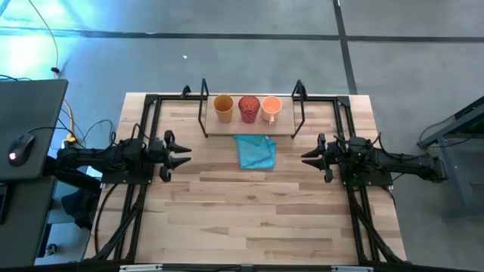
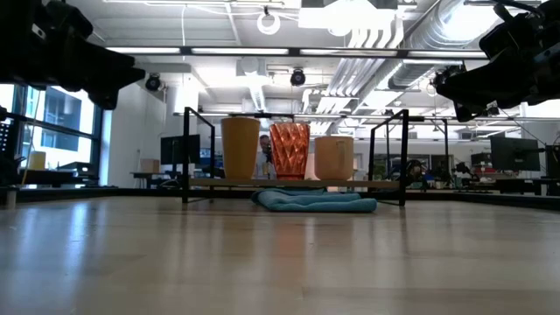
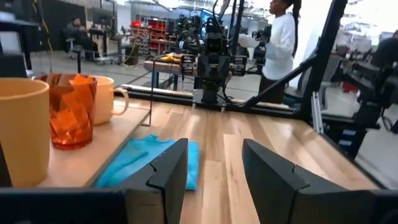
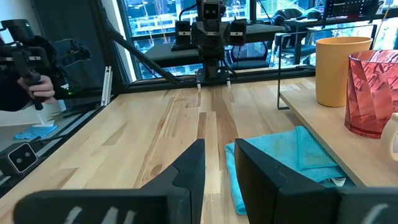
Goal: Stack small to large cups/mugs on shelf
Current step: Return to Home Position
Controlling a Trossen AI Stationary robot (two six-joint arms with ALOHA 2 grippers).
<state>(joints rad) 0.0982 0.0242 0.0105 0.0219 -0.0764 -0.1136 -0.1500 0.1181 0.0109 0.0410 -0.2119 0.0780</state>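
Upright on the shelf (image 1: 287, 127): tan tumbler (image 1: 223, 107) nearest left gripper (image 1: 185, 155), red ribbed cup (image 1: 249, 108), orange mug (image 1: 271, 109) nearest right gripper (image 1: 306, 158).

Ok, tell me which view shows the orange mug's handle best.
The left wrist view: the orange mug stands side-on, handle in profile. The high view shows it from above, the low view only its body, the right wrist view a cropped sliver.

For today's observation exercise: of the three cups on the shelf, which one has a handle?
The orange mug, rightmost in the high view; the tan tumbler and red cup have none.
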